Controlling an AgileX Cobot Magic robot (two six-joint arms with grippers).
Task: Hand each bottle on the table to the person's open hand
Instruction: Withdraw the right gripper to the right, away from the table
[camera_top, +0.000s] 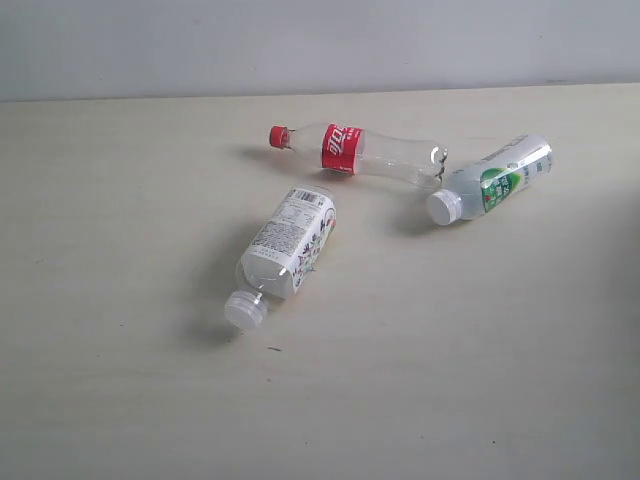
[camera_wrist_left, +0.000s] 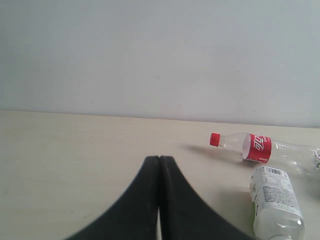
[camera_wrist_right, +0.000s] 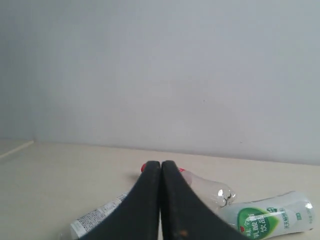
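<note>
Left tool (camera_wrist_left: 159, 160): two black fingers pressed flat together, tips meeting, nothing between them; it hangs over bare tabletop (camera_top: 120, 380). Right tool (camera_wrist_right: 161, 164): the same make, fingers likewise closed tip to tip and gripping nothing. Seen from the left wrist, two bottles lie beyond the closed tips and off to one side, well apart from them. Seen from the right wrist, three bottles lie beyond the tips and are partly hidden by the black fingers. Item one, red-capped bottle (camera_top: 355, 152): slim, clear, with a red label band, lying on its side in the far middle of the tabletop in the exterior view, cap to the left and base to the right. Item two, green-labelled bottle (camera_top: 493, 180): clear with a white cap, on its side at the right, its cap turned toward the near edge. Its shoulder is just beside the base of the red-capped bottle; whether they touch cannot be told. Item three, white-labelled bottle (camera_top: 283, 250): clear with a white cap, on its side nearer the middle, cap pointing to the near left, apart from the other two. Surface: pale beige, faint grain, a few dark specks. Backdrop: plain grey wall (camera_top: 300, 40).
</note>
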